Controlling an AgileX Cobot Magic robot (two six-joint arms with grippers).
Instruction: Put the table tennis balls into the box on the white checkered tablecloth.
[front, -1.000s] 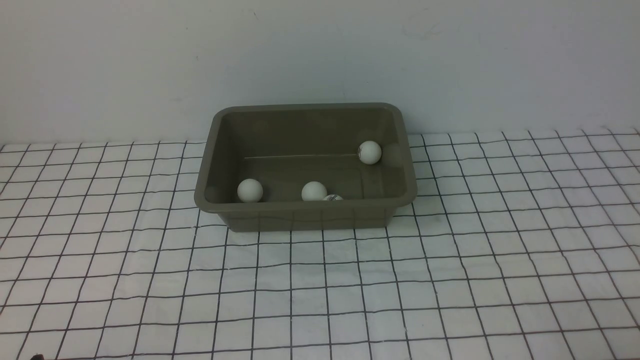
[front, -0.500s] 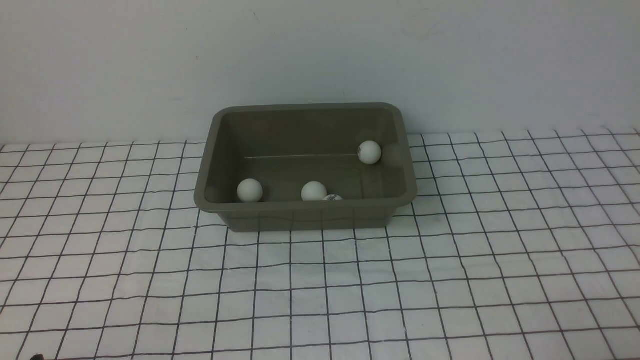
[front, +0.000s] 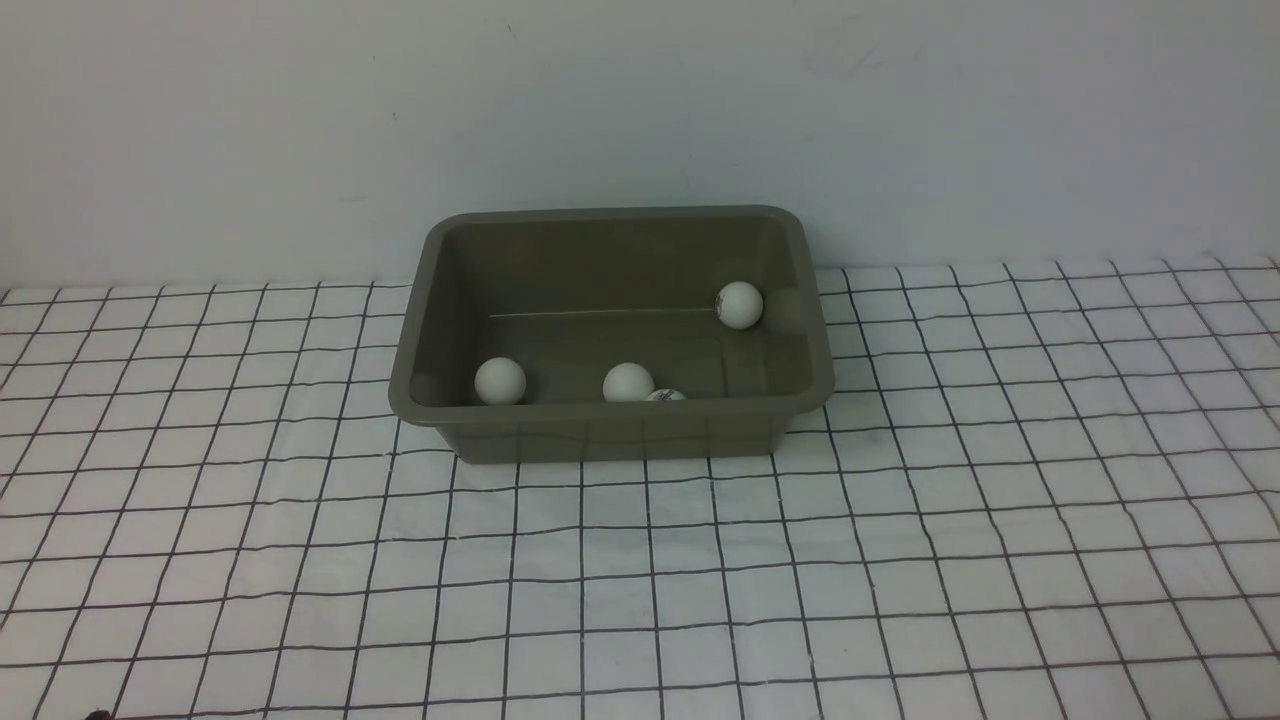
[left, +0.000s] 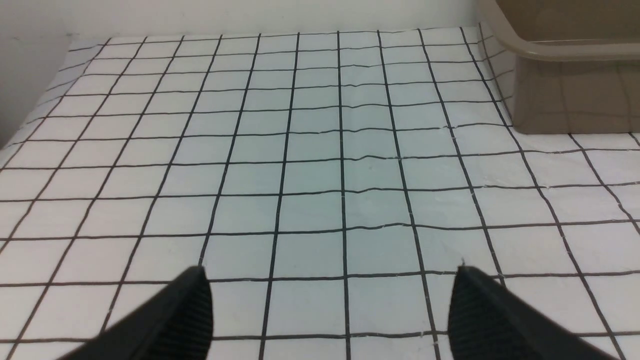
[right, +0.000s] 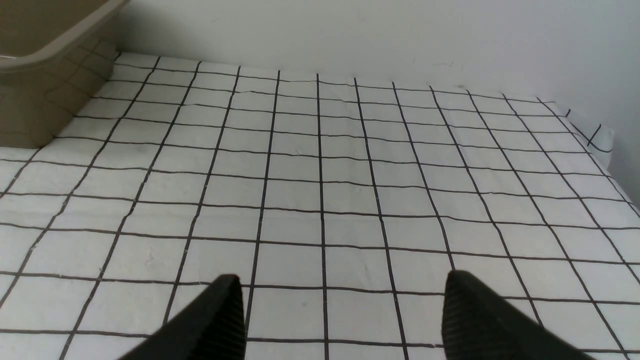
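The olive-brown box (front: 610, 425) stands on the white checkered tablecloth (front: 640, 560) near the back wall. Inside it lie white table tennis balls: one at the left (front: 499, 380), one in the middle (front: 628, 382), one half hidden behind the near rim (front: 666, 395), one at the far right (front: 739, 304). Neither gripper shows in the front view. My left gripper (left: 330, 275) is open and empty over bare cloth, with the box's corner (left: 560, 95) off to one side. My right gripper (right: 342, 280) is open and empty over bare cloth, the box's corner (right: 35, 100) to the other side.
A plain pale wall (front: 640, 110) rises right behind the box. The cloth's far right corner and edge show in the right wrist view (right: 595, 135). The cloth's left edge meets a wall in the left wrist view (left: 30, 120).
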